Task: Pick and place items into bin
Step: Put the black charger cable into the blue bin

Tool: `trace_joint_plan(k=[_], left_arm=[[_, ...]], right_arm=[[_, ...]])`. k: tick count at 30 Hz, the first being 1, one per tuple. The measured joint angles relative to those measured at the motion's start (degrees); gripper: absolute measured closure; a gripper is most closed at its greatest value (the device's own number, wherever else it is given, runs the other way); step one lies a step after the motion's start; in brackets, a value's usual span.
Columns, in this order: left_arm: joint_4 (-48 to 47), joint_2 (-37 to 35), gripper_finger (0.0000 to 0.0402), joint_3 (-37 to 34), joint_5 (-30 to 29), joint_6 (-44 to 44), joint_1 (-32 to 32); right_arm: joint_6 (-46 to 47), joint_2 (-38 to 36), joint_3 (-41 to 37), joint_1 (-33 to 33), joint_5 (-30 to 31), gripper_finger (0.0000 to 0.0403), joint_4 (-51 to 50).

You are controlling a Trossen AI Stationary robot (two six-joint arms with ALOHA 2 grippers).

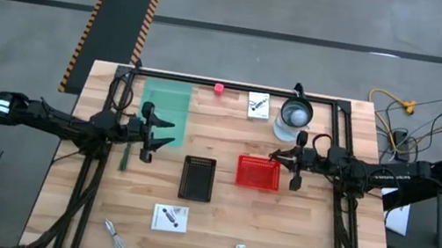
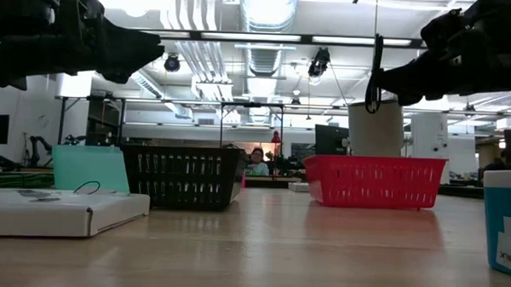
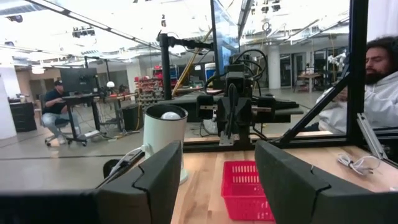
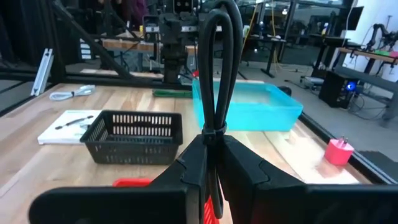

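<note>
The right gripper (image 4: 214, 163) was clenched on a looped black cable bundle (image 4: 217, 68), held above the red basket (image 1: 259, 173) right of centre in the high view. The bundle looked light and floppy, likely to sway, best pinched at its tie as here. The left gripper (image 1: 168, 132), jaws apart and empty, hovered at centre left.

Overhead looking down, table-level looking across, wrist cameras facing each other, sharing red basket (image 1: 259, 173)
</note>
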Motion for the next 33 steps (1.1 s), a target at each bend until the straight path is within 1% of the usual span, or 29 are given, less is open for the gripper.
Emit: trace_joint_plan(k=[11,14,17,23,27,33], left_arm=[[0.6,0.1,0.0212,0.0,0.0,-0.2,0.0],[1.6,2.3,0.0212,0.7,0.5,-0.7,0.0],[3.2,6.5,0.0212,2.6,0.7,-1.7,0.0],[6.2,17.0,0.0212,7.3,0.8,-1.5,0.0],[7.7,23.2,0.0212,11.6,0.8,-1.5,0.0],[7.5,31.4,0.0212,18.5,1.1,-1.5,0.0]], right_arm=[[-1.1,0.0,0.8,0.0,-0.1,0.0375,0.3],[-1.2,0.1,0.8,0.0,-0.1,0.0375,1.5],[-1.4,0.7,0.8,0.0,-0.4,0.0374,2.8],[-2.7,2.6,0.8,0.0,-2.1,0.0374,5.3],[-2.8,4.3,0.8,0.0,-2.2,0.0374,6.2],[-3.0,5.9,0.8,0.0,-2.2,0.0374,7.3]])
